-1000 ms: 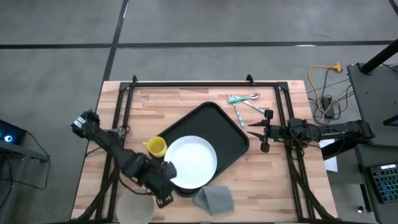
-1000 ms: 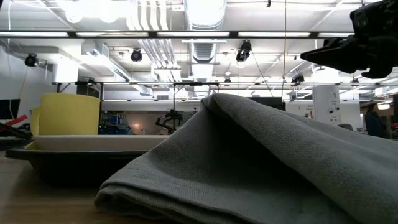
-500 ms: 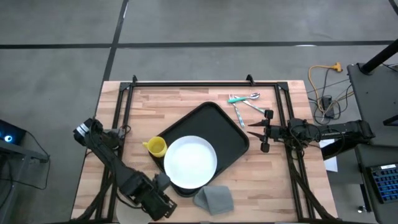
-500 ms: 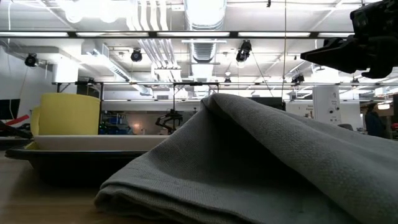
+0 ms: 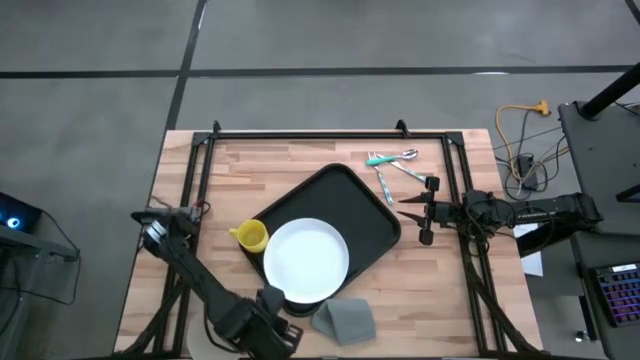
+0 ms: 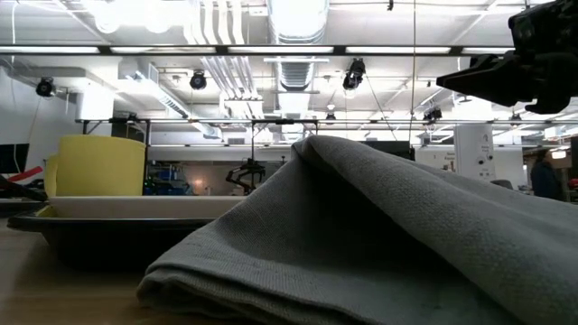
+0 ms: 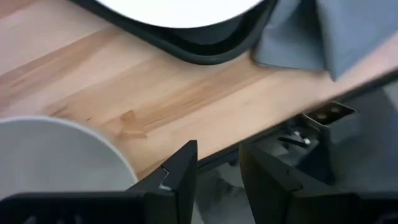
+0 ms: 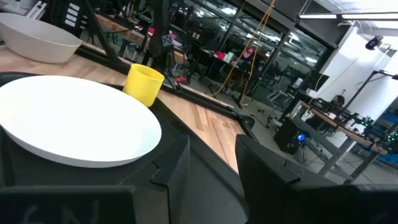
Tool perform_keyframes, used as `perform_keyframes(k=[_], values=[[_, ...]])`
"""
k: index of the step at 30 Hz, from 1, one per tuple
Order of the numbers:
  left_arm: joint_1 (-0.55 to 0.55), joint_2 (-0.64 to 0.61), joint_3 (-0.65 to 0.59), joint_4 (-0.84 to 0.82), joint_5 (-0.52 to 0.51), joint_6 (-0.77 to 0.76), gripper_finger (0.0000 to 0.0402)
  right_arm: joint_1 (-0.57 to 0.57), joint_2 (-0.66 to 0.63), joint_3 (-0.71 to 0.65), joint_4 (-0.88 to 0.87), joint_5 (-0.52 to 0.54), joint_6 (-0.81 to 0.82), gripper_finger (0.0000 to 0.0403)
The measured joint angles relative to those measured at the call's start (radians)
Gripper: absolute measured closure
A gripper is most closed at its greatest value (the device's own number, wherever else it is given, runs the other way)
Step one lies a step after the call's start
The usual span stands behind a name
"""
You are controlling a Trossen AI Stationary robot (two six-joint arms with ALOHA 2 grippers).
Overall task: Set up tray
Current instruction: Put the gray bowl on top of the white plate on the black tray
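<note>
Starting at the left gripper (image 7: 217,180): we see it at the table's near edge, fingers apart with a narrow gap and nothing between them. In the high view it (image 5: 268,335) sits at the bottom of the picture, just beside the grey cloth (image 5: 343,318) and near the tray's closest corner. Its wrist view shows a white bowl (image 7: 59,152) close to the fingers on the wooden table (image 7: 186,99), with the cloth and the tray's rim farther off.

We find the right gripper (image 5: 415,213) at the right side of the table, just off the tray's right edge, hanging there with fingers parted and empty. Its wrist view looks across the tray.

We see the black tray (image 5: 350,205) lying at an angle in the middle of the table. On it rests a white plate (image 5: 305,260), toward the near-left part. A yellow cup (image 5: 249,236) stands in the tray's left corner, near the plate. Some cutlery (image 5: 390,165) with teal handles lies on the wood past the tray's far-right edge.
</note>
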State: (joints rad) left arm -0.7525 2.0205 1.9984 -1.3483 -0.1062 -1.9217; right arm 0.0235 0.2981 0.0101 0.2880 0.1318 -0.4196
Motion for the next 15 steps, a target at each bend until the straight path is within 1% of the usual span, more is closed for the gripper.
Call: perform_keyframes(k=[4, 8, 10, 12, 15], values=[[0.0, 0.102, 0.16, -0.11, 0.002, -0.057, 0.0297, 0.0, -0.001, 0.0, 0.0, 0.0, 0.0, 0.028], [0.0, 0.201, 0.282, -0.171, 0.038, -0.114, 0.0297, 0.0, -0.001, 0.0, 0.0, 0.0, 0.0, 0.028], [0.0, 0.244, 0.325, -0.182, 0.059, -0.139, 0.0297, 0.0, -0.001, 0.0, 0.0, 0.0, 0.0, 0.028], [0.0, 0.281, 0.356, -0.204, 0.115, -0.164, 0.0297, 0.0, -0.001, 0.0, 0.0, 0.0, 0.0, 0.028], [-0.005, 0.295, 0.345, -0.202, 0.147, -0.213, 0.0297, 0.0, -0.001, 0.0, 0.0, 0.0, 0.0, 0.028]])
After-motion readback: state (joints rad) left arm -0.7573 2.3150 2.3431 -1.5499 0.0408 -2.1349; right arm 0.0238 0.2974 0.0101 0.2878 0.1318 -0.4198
